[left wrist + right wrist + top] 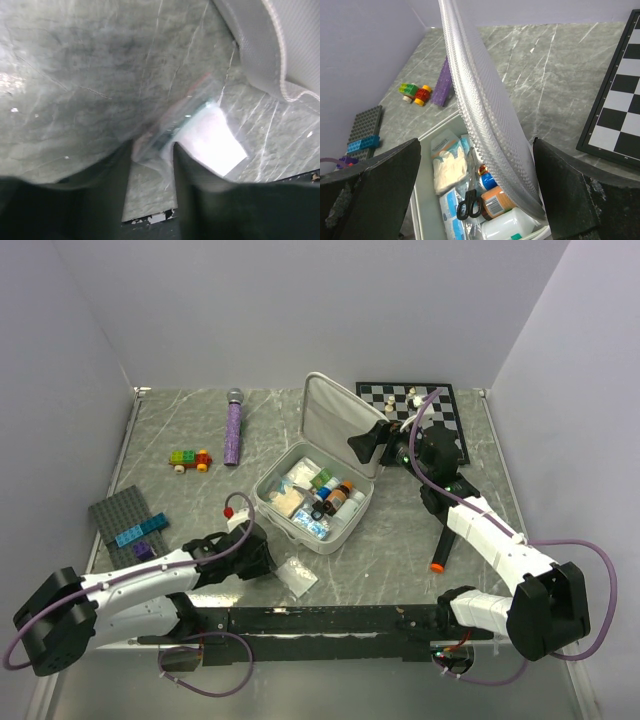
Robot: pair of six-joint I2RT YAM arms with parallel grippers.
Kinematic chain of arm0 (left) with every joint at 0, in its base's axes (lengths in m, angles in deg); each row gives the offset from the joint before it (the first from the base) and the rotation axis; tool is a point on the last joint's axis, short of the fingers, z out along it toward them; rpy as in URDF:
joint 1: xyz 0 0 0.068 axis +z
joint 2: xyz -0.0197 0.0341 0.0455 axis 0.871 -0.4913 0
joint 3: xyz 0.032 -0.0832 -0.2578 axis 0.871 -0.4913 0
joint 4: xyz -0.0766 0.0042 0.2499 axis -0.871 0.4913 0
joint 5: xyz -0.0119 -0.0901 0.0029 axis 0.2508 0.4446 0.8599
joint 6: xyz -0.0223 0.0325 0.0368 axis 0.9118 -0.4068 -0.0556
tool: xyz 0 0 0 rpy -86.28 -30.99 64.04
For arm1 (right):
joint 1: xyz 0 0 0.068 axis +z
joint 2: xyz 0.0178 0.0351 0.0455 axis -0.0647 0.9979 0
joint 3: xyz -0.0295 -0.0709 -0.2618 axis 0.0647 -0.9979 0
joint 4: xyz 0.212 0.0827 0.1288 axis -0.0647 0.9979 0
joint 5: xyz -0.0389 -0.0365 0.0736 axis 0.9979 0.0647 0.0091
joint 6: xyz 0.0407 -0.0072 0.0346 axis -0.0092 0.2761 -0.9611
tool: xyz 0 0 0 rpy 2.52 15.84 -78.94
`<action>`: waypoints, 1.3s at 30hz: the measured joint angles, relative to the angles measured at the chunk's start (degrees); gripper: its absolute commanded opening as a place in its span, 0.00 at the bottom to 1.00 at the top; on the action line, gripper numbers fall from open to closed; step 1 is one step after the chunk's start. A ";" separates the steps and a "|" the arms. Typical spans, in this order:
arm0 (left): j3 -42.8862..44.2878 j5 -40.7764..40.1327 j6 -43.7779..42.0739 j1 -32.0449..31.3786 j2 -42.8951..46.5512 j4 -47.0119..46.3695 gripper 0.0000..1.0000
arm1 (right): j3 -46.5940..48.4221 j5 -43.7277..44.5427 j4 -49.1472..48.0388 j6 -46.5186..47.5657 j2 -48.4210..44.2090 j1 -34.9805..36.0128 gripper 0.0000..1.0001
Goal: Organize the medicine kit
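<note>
The white medicine kit lies open mid-table, its lid standing up. Inside are scissors, an orange bottle, a white bottle, gauze and blue packets. My right gripper is open, one finger on each side of the lid's edge. In front of the kit a clear zip bag with a white pad lies flat on the table. My left gripper is low over it, fingers apart, the bag's crumpled corner between the tips. The kit's wall shows at upper right.
A chessboard with a few pieces lies behind the right arm. A purple microphone, a small brick car and a grey baseplate with blue bricks sit at the left. An orange-tipped black pen lies right of the kit.
</note>
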 measured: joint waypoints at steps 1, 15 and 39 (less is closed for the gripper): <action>-0.02 0.55 -0.35 0.04 -0.55 -0.44 0.29 | 0.00 0.00 0.00 0.00 0.00 0.00 0.99; 0.00 -3.15 0.20 0.07 4.59 6.47 0.42 | 0.00 0.00 0.02 -0.15 0.07 0.00 0.99; 11.41 -9.99 -6.82 -8.66 -14.34 9.77 0.52 | 0.00 0.02 0.07 -0.15 0.07 0.00 0.99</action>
